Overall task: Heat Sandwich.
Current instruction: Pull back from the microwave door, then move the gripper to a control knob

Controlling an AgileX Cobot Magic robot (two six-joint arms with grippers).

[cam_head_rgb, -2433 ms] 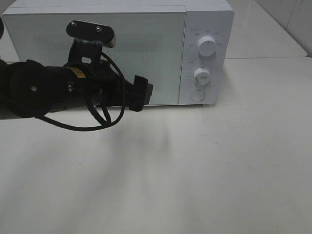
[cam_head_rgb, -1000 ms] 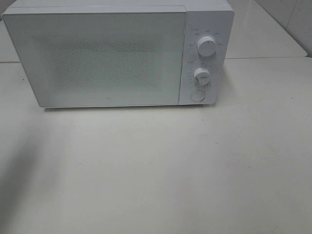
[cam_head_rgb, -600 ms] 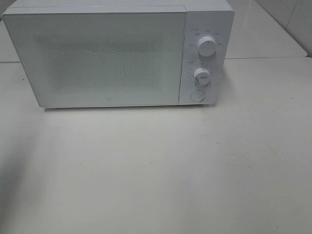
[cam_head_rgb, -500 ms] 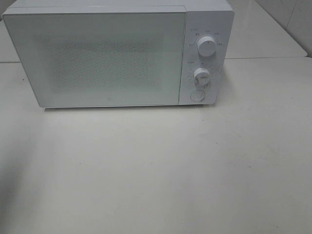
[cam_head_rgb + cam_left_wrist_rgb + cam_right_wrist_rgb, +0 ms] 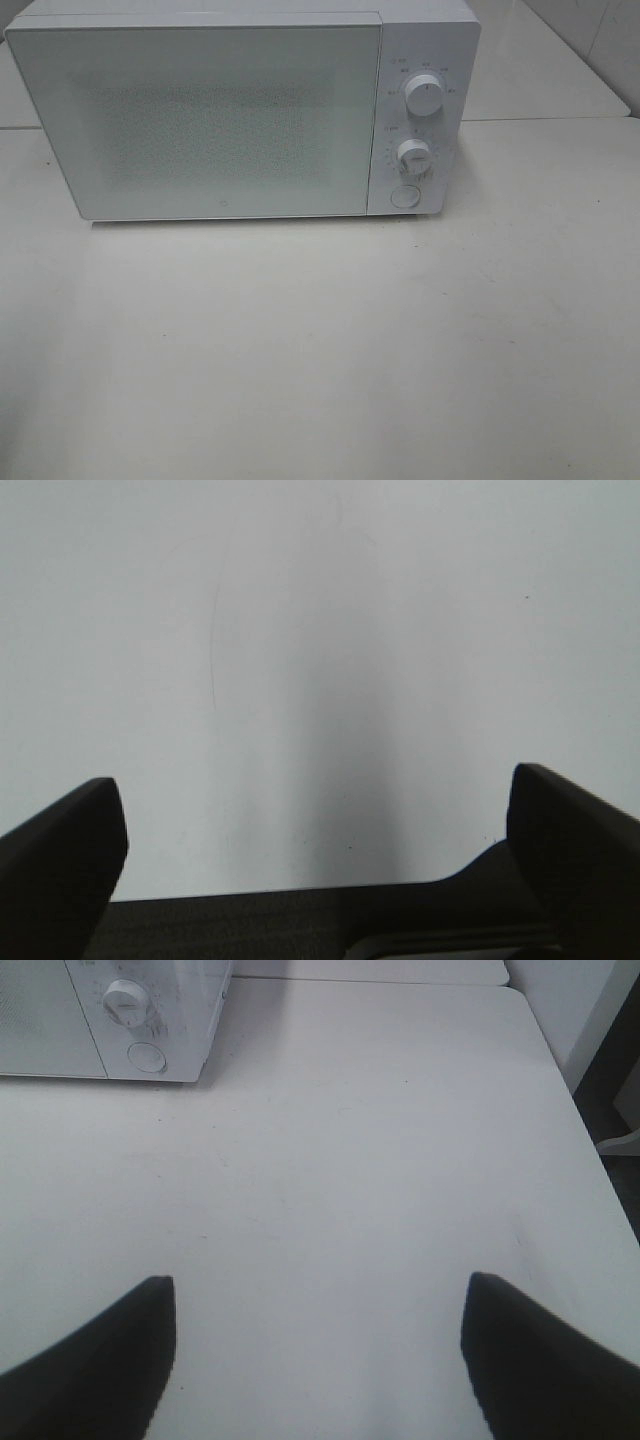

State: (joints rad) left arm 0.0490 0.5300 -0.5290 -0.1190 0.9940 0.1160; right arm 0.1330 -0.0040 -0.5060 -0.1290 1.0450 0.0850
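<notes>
While 1 pale white tabletop (image 5: pixel 320 350) is carrying 1 white box-shaped microwave (image 5: pixel 200 120) w/ door sitting shut, its inside isn't showing; sandwich spot & heading: can't tell. Black left gripper (image 5: pixel 312 780) & black right gripper (image 5: pixel 320 1282) are hanging spread wide, grasping nothing. 2 round white knobs (image 5: pixel 424 97) & 1 round white button (image 5: pixel 404 195) are facing front.

A white microwave (image 5: pixel 200 120) stands at the back of a pale table (image 5: pixel 320 350), and its door (image 5: pixel 210 125) is closed. Right of the door are an upper knob (image 5: pixel 424 97), a lower knob (image 5: pixel 413 156) and, just below, a round button (image 5: pixel 404 195).
</notes>
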